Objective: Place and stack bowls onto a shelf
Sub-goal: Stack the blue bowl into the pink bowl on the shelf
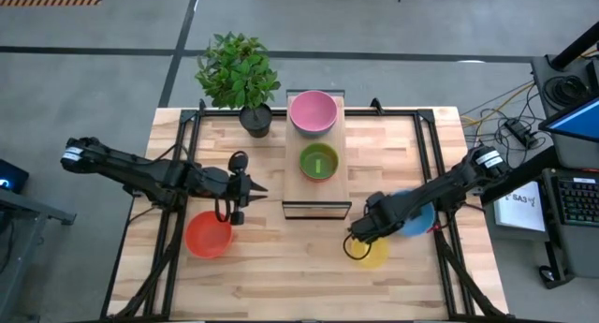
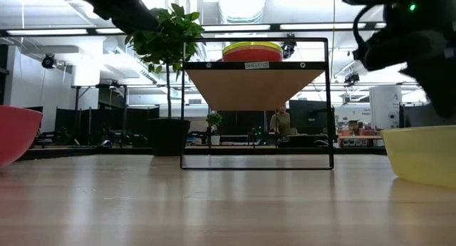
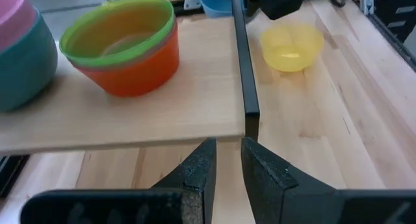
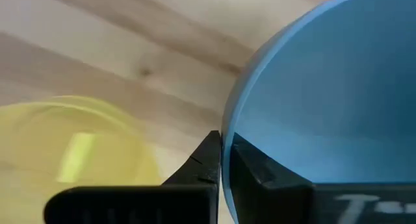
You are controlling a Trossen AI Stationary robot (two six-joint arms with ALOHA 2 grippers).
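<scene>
The shelf (image 1: 316, 184) stands mid-table. On it, a pink bowl (image 1: 313, 112) sits in a teal bowl (image 3: 23, 62), and a green bowl (image 1: 318, 161) sits in an orange bowl (image 3: 136, 68). A red bowl (image 1: 208, 235) and a yellow bowl (image 1: 370, 253) rest on the table. My left gripper (image 1: 251, 187) hovers left of the shelf's near end, its fingers (image 3: 195, 172) a narrow gap apart and empty. My right gripper (image 1: 358, 231) is shut on the blue bowl (image 1: 415, 217), beside the yellow bowl. My right gripper holds the blue bowl by its rim (image 4: 225, 143), one finger inside the bowl and one outside. The fingers come at it from the table's right side. The bowl is tilted in the hold, its rim standing up out of the fingers.
A potted plant (image 1: 239, 70) stands at the shelf's far left corner. Dark metal frame rails (image 1: 182, 173) run along both sides of the table. The shelf's dark frame edge (image 3: 246, 74) lies just ahead of my left gripper. Bare wood stretches along the near edge.
</scene>
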